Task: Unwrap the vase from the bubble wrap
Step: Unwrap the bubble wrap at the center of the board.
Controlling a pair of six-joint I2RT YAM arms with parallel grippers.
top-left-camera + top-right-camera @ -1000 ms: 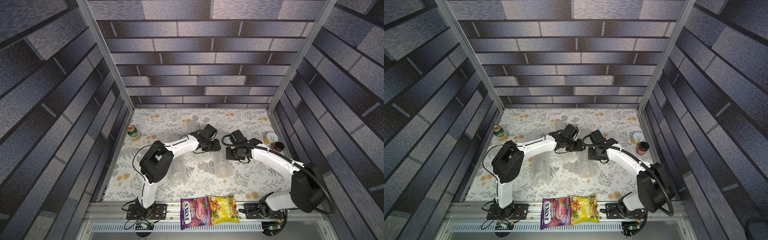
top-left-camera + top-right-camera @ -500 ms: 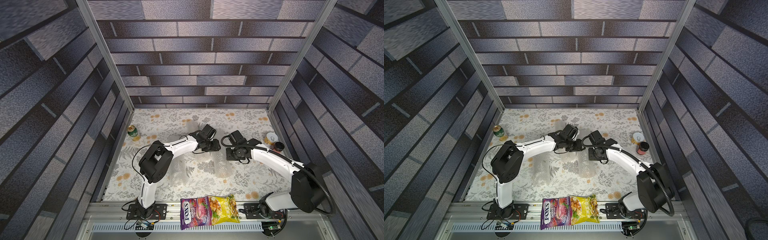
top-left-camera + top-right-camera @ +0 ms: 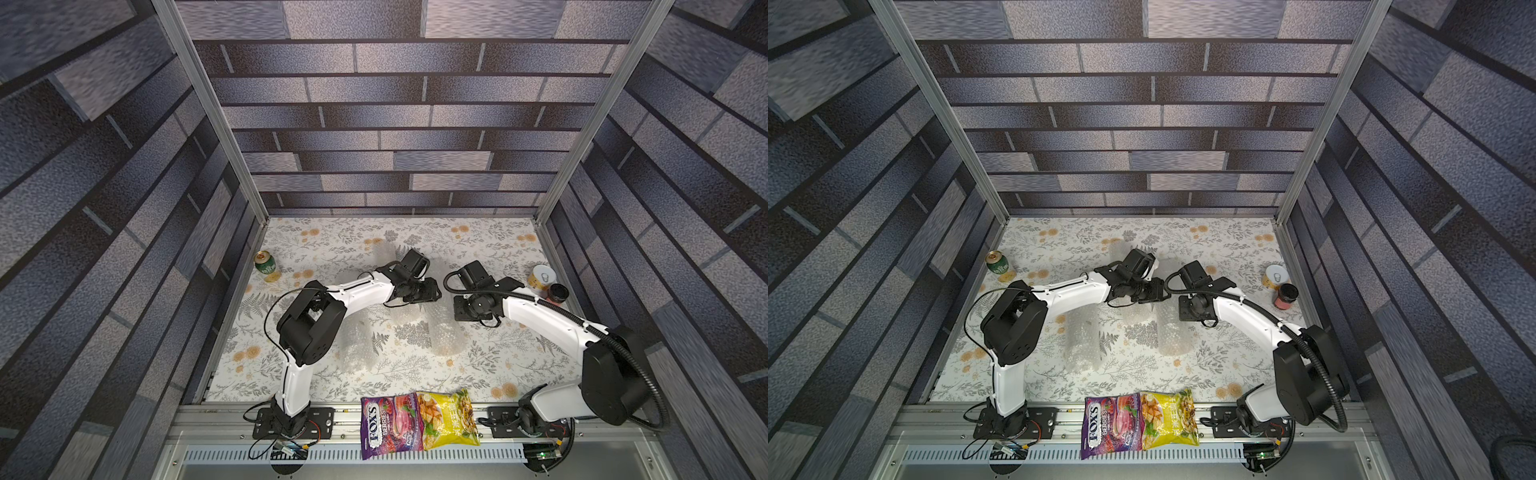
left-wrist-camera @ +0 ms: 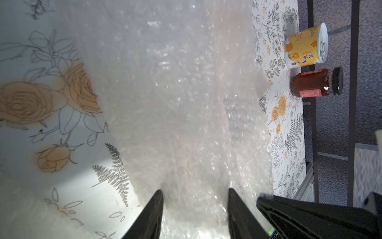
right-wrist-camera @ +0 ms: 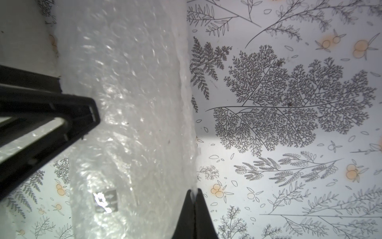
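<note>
1. Brick-pattern walls [image 3: 374, 124] box in a floral-print table [image 3: 478, 365]. Both arms meet mid-table.
2. Left tool [image 4: 194, 190]: fingers stand apart around a thick bundle of bubble wrap [image 4: 175, 103], which fills the gap. It's clamped on that bundle.
3. Right tool [image 5: 194, 192]: fingers pressed together, pinching a thin edge of the same wrap. The left tool's finger sits just across the bundle from it.
4. Vase: not visible. My read is it's inside the bundle the left tool holds, but the wrap is too cloudy to confirm.
5. Change versus a second ago: next to none. In both top views the arms hold practically the same pose, both grips are unchanged, and no layer has visibly opened.
6. Meaning: grasps are set, but the peel isn't progressing, so the task looks early. The right tool likely has to draw its edge away while the left anchors. Risks: the thin edge slips the pinch, or the bundle turns in the left grip.
7. Outward:
   - Two further wrap bundles [image 3: 356, 345] lie to the left of the held one. Can't tell if they join the held piece.
   - Yellow tin [image 4: 303, 45] and jar [image 4: 316, 84] at the right edge.
   - Green can [image 3: 264, 263] far left.
   - Snack bags [image 3: 390, 424] on the front rail.
   - All of these sit well apart from the work.
</note>
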